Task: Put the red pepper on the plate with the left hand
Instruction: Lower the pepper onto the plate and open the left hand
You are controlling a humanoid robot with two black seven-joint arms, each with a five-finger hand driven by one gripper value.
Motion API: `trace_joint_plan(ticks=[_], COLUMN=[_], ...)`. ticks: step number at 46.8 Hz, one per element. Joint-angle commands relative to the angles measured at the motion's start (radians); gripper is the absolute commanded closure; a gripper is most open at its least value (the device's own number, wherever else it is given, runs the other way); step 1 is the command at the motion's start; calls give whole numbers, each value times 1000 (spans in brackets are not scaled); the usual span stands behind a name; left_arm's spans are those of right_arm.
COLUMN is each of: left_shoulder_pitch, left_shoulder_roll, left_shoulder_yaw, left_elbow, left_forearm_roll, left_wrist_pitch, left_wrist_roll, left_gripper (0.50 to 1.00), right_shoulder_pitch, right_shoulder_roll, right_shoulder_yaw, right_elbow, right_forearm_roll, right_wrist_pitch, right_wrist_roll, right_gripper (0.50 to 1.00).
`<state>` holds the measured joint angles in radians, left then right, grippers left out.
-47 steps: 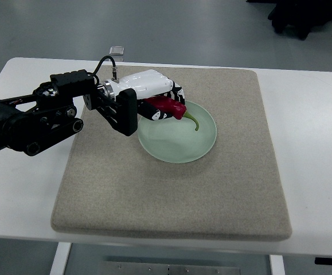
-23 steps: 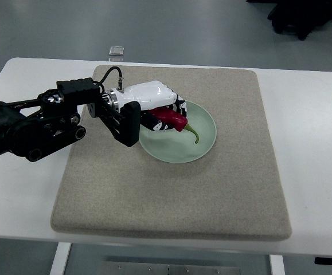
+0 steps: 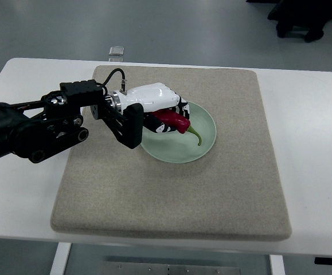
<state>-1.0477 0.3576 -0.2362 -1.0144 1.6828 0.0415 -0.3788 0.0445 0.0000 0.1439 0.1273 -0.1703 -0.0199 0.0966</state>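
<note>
Red pepper (image 3: 173, 120) sits clamped in the left hand (image 3: 164, 114), low over the left part of a pale green plate (image 3: 203, 146) on a beige mat (image 3: 211, 195). Risk: opening the fingers unevenly could roll the pepper off the near rim onto the mat.

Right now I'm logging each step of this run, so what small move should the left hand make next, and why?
Probably open the fingers and let go. The left hand grips the red pepper over the left part of the green plate, with the stem pointing toward the right rim. Whether the pepper touches the plate is unclear, so a slight lowering first may help.
</note>
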Motion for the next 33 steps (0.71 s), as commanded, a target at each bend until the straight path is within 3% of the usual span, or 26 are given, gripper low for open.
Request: trace_joint_plan(ticks=[1, 14, 20, 29, 33], left_shoulder_pitch=[6, 14, 14, 14, 14], left_shoulder_roll=[-3, -19, -20, -20, -20], left_shoulder_yaw=[0, -2, -3, -3, -3], left_elbow=[2, 10, 10, 8, 8], left_forearm_roll=[0, -6, -17, -18, -18], left_wrist_pitch=[0, 9, 12, 14, 14], left_wrist_roll=[0, 0, 0, 0, 0], left_gripper=[1000, 997, 817, 733, 724], right_shoulder_pitch=[0, 0, 0, 0, 0], right_shoulder_roll=[0, 0, 0, 0, 0], right_shoulder_yaw=[-1, -1, 0, 0, 0], right_elbow=[0, 0, 0, 0, 0], right_forearm_roll=[0, 0, 0, 0, 0], right_wrist_pitch=[0, 0, 0, 0, 0], right_wrist_roll=[-1, 0, 0, -1, 0], right_gripper=[568, 568, 568, 568, 568])
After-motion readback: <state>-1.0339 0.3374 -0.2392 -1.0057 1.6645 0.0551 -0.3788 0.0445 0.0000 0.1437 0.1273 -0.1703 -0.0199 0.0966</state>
